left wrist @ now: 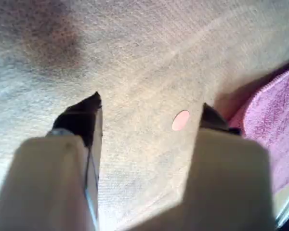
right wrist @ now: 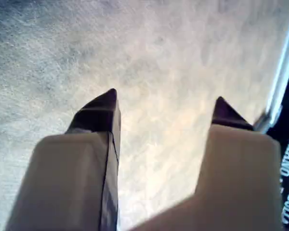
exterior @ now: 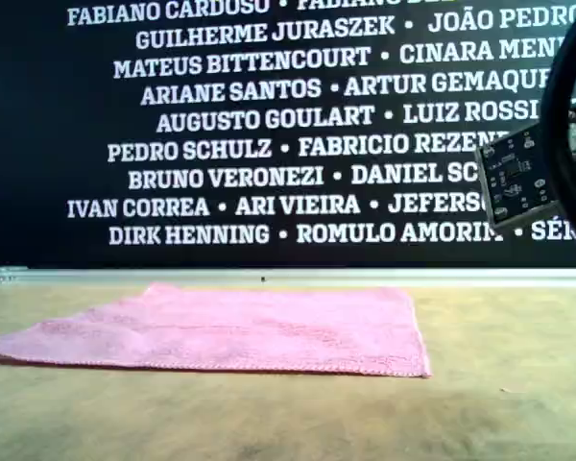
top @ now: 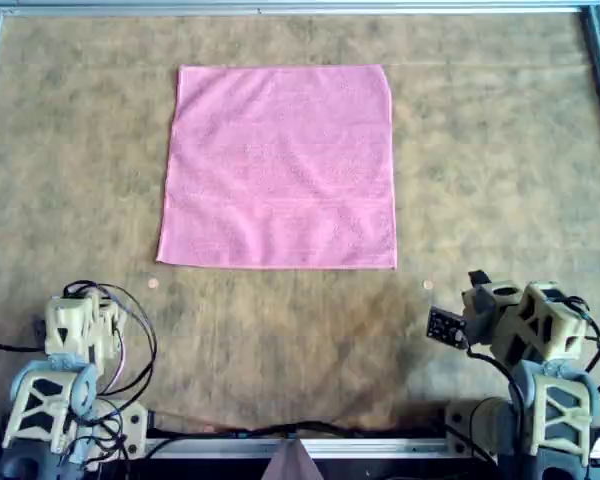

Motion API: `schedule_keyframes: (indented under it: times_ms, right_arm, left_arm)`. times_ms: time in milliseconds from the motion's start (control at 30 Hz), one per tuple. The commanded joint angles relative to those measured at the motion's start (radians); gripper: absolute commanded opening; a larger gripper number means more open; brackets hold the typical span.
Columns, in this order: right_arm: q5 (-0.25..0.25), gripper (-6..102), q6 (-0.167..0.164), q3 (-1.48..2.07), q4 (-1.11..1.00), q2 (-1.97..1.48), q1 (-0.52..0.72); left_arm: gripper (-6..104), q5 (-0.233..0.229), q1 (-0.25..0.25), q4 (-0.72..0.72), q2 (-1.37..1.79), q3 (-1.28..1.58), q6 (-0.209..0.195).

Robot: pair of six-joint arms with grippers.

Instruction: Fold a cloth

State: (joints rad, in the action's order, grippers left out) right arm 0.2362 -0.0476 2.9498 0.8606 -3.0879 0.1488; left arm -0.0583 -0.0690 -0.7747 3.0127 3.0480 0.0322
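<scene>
Pink cloth [top: 278, 167] lies flat, beyond left gripper [left wrist: 149, 113].

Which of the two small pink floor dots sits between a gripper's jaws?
The dot seen in the left wrist view, beside the cloth, between the open left gripper jaws.

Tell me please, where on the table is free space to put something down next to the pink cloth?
The brown mat lies bare on both sides of the cloth in the overhead view, and in the strip between the cloth's near edge and the two arms. Only two small round markers sit there. It is crowded around the arm bases along the overhead view's bottom edge.
</scene>
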Motion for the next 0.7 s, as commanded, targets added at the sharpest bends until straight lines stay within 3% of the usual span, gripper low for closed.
schedule_keyframes:
  times_ms: [0,200,267,467,500,667]
  right_arm:
    - [0.009,83,0.005,-0.086,0.011,-0.035,-0.006]
    - [0.009,83,0.005,-0.114,0.011,-0.037,0.005]
    - [0.009,83,-0.009,-0.114,0.003,-0.037,-0.006]
    - [0.009,82,0.005,-0.115,-0.201,-0.037,-0.009]
    - [0.009,82,-0.008,-0.121,-0.218,-0.035,-0.011]
    - [0.009,82,-0.014,-0.207,-0.178,0.107,-0.120]
  left_arm:
    - [76,0.005,0.003,0.021,0.015,-0.038,-0.003]
    - [76,0.005,0.003,0.025,0.051,-0.043,-0.005]
    - [76,0.005,0.003,0.025,0.071,-0.060,-0.002]
    - [76,0.006,0.003,0.021,0.072,-0.195,-0.008]
    - [76,0.006,0.003,0.021,0.071,-0.216,-0.008]
    - [76,0.008,-0.023,0.011,0.058,-0.255,-0.008]
